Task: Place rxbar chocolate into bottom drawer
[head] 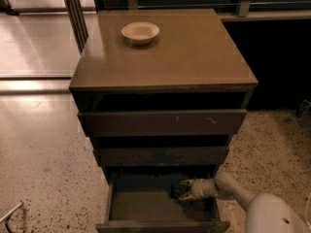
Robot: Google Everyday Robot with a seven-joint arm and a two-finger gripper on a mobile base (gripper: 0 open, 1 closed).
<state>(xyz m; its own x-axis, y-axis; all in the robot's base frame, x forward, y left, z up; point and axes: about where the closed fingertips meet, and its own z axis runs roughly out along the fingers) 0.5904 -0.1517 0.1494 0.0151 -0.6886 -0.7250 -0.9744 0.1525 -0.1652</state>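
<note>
The bottom drawer [146,205] is pulled out and shows its dull olive-brown floor. My gripper [184,190] reaches in from the right, low over the floor in the drawer's back right part. A small dark shape at its tip is the rxbar chocolate [176,192], close to the floor. I cannot tell whether it rests on the floor or hangs just above it. My pale arm [228,188] runs out over the drawer's right wall.
Two more dark drawer fronts, the upper one [163,123] and the middle one [160,155], stick out slightly above the open drawer. A round beige bowl [140,32] stands on the cabinet top. My white upper arm is at the lower right above the speckled floor.
</note>
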